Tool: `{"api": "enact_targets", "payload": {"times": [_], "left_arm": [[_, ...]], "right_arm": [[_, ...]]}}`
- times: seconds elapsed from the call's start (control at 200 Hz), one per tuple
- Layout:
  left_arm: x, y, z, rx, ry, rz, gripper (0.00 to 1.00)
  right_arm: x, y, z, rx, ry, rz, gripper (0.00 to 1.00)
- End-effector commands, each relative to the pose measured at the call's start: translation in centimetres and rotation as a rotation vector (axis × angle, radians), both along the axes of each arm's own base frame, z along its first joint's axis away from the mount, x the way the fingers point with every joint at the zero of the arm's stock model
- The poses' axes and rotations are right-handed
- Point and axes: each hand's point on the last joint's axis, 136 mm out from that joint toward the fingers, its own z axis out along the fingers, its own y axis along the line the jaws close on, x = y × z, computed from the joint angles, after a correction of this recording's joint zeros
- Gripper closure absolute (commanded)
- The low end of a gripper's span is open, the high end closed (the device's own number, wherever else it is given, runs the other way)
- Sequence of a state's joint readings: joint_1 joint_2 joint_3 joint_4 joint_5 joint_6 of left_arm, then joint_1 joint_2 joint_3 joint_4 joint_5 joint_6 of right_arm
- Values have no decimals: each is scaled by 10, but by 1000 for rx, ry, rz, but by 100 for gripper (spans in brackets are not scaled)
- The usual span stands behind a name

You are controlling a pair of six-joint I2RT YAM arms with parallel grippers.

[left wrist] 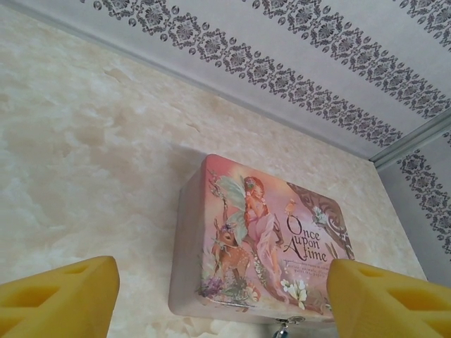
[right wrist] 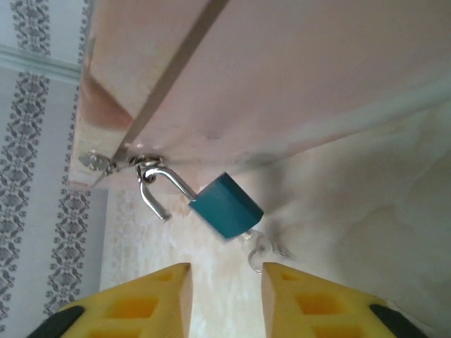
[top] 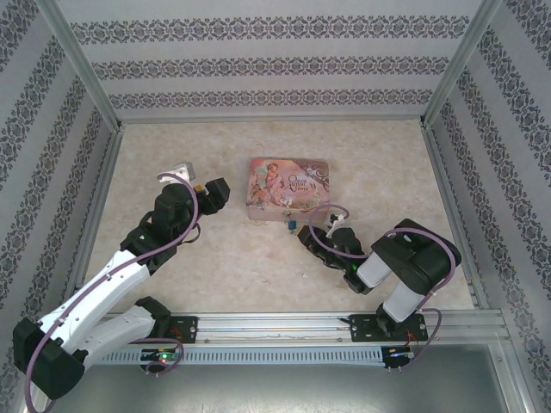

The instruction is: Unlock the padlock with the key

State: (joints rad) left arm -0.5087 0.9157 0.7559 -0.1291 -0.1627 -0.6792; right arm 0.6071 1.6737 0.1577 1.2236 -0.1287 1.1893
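Right claw (right wrist: pixel 225 269) parted, near padlock (right wrist: pixel 225 205) hooked on tin (right wrist: pixel 282 70).

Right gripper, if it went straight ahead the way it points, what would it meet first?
Probably the padlock, hanging off the tin just ahead of the right gripper; depth is hard to judge.

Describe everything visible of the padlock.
The padlock is tiny: a smooth blue block body and a thin silvery shackle. The shackle is hooked through the hasp at the front edge of the tin, body tilted away. Its short leg looks free of the body, so it seems open. A small silvery piece, perhaps the key, sticks out below the body. The open right tool sits just short, not touching.
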Motion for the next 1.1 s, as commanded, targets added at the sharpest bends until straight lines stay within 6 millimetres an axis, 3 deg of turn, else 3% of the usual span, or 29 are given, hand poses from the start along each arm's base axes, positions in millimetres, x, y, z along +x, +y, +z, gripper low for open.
{"api": "enact_targets", "payload": {"times": [0.0,0.32,0.6,0.814,1.094], "left_arm": [[0,13,-12,60,31,29,20],[12,23,-25,66,111,21,7],[37,-1,-47,-63,190,-119,5],[61,-17,-67,-84,288,-201,8],[93,-45,-93,-139,375,-290,19]], "right_arm": [[1,-6,4,3,-22,-16,62],[-2,-17,16,-82,-73,6,44],[-5,-37,38,-168,-142,-28,2],[-2,-34,66,-127,-209,24,2],[2,-27,74,-109,-218,58,2]]}}
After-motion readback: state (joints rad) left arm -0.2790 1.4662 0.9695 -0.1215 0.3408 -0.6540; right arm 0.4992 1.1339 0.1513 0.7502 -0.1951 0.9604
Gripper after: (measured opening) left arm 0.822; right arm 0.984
